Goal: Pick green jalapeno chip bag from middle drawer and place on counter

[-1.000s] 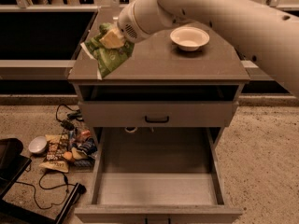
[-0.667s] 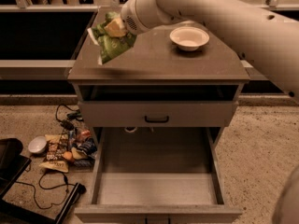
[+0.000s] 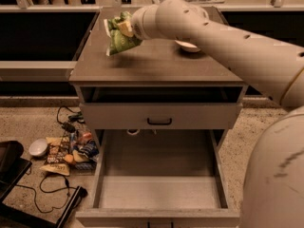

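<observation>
My gripper (image 3: 124,28) is shut on the green jalapeno chip bag (image 3: 118,41) and holds it just above the left part of the counter (image 3: 156,63). The bag hangs tilted from the yellowish fingers (image 3: 126,29), its lower end close to the counter top. My arm (image 3: 228,42) reaches in from the right across the counter. The middle drawer (image 3: 159,189) stands pulled out wide below, with a bare grey floor and nothing in it.
A white bowl (image 3: 189,45) sits on the counter behind my arm. A shut drawer front with a black handle (image 3: 159,121) is above the open drawer. Snack packets (image 3: 66,151), a small white bowl (image 3: 38,147) and black cables (image 3: 52,189) lie on the floor at left.
My gripper has carried the bag towards the back of the counter's left side. The bag has swung to hang more upright.
</observation>
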Motion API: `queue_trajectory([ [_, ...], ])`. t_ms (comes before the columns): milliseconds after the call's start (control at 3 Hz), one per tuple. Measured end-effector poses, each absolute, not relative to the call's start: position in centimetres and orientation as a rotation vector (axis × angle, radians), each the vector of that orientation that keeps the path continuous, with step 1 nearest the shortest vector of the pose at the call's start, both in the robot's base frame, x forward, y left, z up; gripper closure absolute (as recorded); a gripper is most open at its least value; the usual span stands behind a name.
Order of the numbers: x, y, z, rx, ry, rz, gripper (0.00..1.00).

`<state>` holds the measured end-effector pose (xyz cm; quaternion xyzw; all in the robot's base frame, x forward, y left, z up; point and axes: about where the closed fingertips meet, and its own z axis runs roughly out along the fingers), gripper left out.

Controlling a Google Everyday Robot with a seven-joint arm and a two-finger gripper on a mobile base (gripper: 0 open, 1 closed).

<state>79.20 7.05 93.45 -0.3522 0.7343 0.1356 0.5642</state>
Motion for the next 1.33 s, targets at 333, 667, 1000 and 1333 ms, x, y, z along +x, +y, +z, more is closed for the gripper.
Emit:
queue_trajectory([
  [333,79.75,7.07,94.87,-0.795,1.684,0.312,0.81],
  [667,79.65,7.28,94.72,-0.801,1.688,0.315,0.58],
  [1000,79.62,7.46,94.68,-0.803,1.687,0.317,0.35],
  [1333,79.58,7.65,94.64,-0.805,1.687,0.319,0.11],
])
